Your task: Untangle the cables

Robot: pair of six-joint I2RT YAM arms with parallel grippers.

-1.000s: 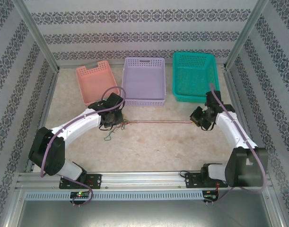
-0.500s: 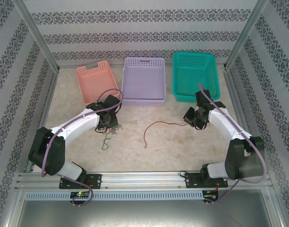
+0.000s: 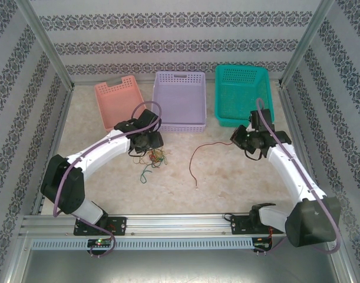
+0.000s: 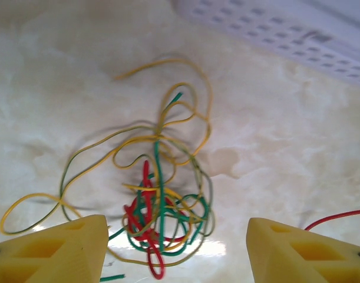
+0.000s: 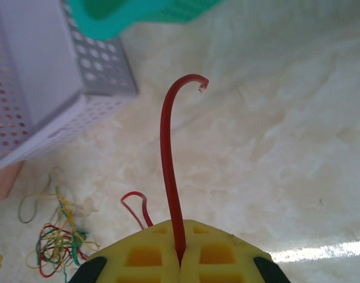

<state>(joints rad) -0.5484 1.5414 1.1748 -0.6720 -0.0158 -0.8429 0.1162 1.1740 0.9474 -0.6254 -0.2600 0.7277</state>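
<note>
While the right gripper (image 5: 180,242) clamps the red cable (image 5: 166,147) — trailing leftward, then nearward — the left gripper (image 4: 177,236) gapes.

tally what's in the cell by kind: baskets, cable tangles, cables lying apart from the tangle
baskets: 3 (pink basket, lilac basket, teal basket)
cable tangle: 1
red cable apart from the tangle: 1
total: 5

Three baskets: pink (image 3: 117,104), lilac (image 3: 178,98), teal (image 3: 242,94); two arms (image 3: 103,151) (image 3: 289,171); one red cable (image 3: 194,157); one tangle (image 3: 154,158).
</note>
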